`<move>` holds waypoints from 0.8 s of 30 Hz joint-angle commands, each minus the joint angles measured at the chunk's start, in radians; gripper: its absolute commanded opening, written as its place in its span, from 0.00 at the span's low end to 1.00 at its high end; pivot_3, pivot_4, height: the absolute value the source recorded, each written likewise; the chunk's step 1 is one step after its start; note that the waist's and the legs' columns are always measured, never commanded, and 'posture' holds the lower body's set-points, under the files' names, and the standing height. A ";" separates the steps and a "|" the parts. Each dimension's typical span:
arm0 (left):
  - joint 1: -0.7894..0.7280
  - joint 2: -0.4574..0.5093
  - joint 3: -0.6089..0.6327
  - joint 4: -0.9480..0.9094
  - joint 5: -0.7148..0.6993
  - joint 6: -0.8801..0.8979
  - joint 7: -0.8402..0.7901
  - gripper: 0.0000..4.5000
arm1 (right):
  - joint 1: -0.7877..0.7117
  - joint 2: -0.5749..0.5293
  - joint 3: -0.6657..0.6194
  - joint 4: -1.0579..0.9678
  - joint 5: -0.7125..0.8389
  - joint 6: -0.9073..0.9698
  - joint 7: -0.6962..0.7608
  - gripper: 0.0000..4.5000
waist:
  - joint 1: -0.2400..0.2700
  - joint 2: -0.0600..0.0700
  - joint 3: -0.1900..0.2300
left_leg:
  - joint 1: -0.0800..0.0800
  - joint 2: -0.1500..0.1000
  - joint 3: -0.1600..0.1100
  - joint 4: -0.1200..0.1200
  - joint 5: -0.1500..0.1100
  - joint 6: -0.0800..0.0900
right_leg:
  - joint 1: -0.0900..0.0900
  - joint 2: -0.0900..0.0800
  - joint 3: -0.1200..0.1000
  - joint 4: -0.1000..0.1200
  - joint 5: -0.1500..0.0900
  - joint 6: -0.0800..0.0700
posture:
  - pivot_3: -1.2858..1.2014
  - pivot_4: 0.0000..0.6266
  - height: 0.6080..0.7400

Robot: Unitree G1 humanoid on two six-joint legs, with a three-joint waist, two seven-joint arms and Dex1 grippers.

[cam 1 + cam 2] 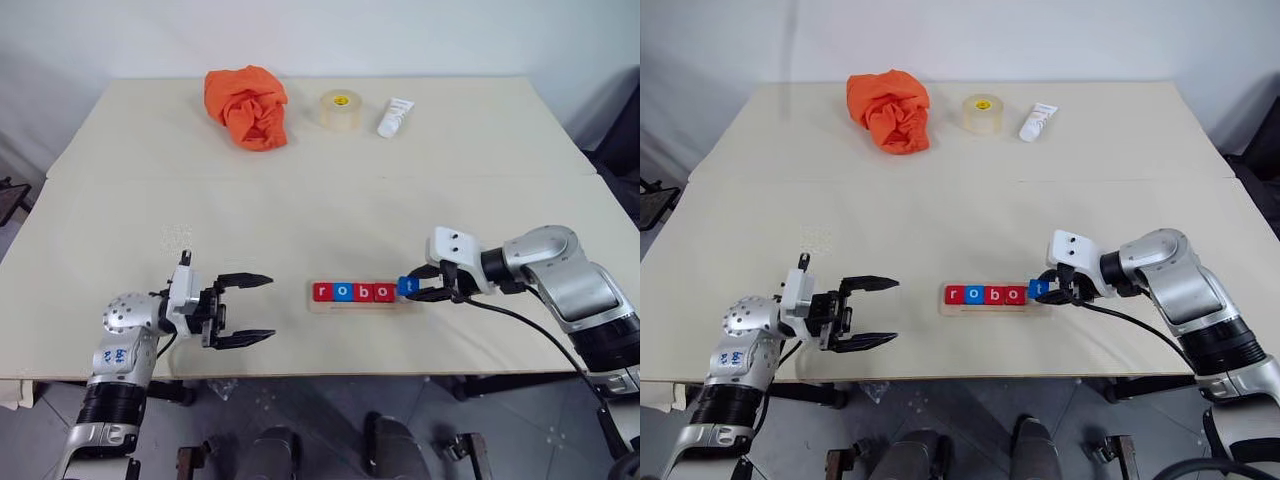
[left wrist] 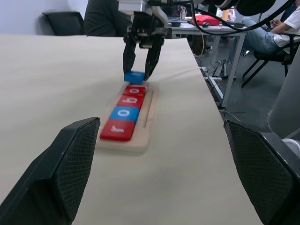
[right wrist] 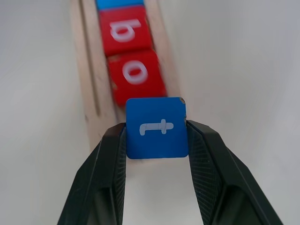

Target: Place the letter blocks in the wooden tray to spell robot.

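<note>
The wooden tray (image 1: 357,304) lies near the table's front edge with four letter blocks in a row: red r (image 1: 321,292), blue o (image 1: 343,292), red b (image 1: 364,292) and red o (image 1: 384,292). The blue t block (image 3: 157,127) is pinched between the fingers of my right gripper (image 1: 410,287), which is shut on it at the tray's right end, just past the red o (image 3: 137,75). I cannot tell whether it touches the tray. My left gripper (image 1: 255,310) stands open left of the tray, level with the table and pointing at the row, with nothing in it.
At the back of the table lie a crumpled orange cloth (image 1: 247,106), a tape roll (image 1: 341,109) and a white tube (image 1: 395,117). The table's front edge (image 1: 330,375) runs just below the tray. A seated person (image 2: 276,28) shows beyond the table.
</note>
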 commanded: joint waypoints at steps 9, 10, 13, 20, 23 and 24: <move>-0.001 0.005 0.024 -0.038 -0.019 -0.005 0.012 1.00 | -0.032 0.041 0.016 0.047 -0.037 -0.075 0.036 0.32 | -0.002 0.000 0.000 | 0.000 0.000 0.000 0.001 0.000 0.000 | 0.000 0.000 0.000 0.001 0.000 0.000 | 0.52 0.24 1.00; -0.001 0.005 0.024 -0.038 -0.019 -0.005 0.013 1.00 | -0.035 0.048 0.017 0.049 -0.038 -0.075 0.036 0.32 | -0.002 0.000 0.000 | 0.000 0.000 0.001 0.001 0.000 0.000 | 0.000 0.000 0.000 0.001 0.000 0.000 | 0.52 0.24 1.00; -0.003 0.006 0.024 -0.036 -0.018 -0.006 0.014 1.00 | -0.041 0.063 0.019 0.051 -0.041 -0.074 0.045 0.32 | -0.001 0.000 0.000 | 0.001 0.000 0.001 0.001 0.000 0.000 | 0.000 0.000 0.000 0.001 0.000 0.000 | 0.52 0.24 1.00; 0.001 0.004 0.024 -0.040 -0.016 -0.007 0.021 1.00 | -0.033 0.068 0.023 0.043 -0.041 -0.076 0.060 0.32 | 0.000 0.000 0.000 | 0.000 0.000 0.000 0.001 0.000 0.000 | 0.000 0.000 0.000 0.001 0.000 0.000 | 0.52 0.24 1.00; -0.003 0.005 0.024 -0.033 -0.015 -0.009 0.021 1.00 | -0.030 0.069 0.024 0.039 -0.039 -0.073 0.067 0.32 | 0.000 0.000 0.000 | 0.001 0.000 0.000 0.001 0.000 0.000 | 0.000 0.000 0.000 0.001 0.000 0.000 | 0.52 0.24 1.00; -0.004 0.005 0.023 -0.033 -0.015 -0.010 0.021 1.00 | -0.027 0.067 0.024 0.031 -0.035 -0.068 0.072 0.32 | 0.000 0.000 0.000 | 0.001 0.000 0.000 0.001 0.000 0.000 | 0.000 0.000 0.000 0.001 0.000 0.000 | 0.52 0.24 1.00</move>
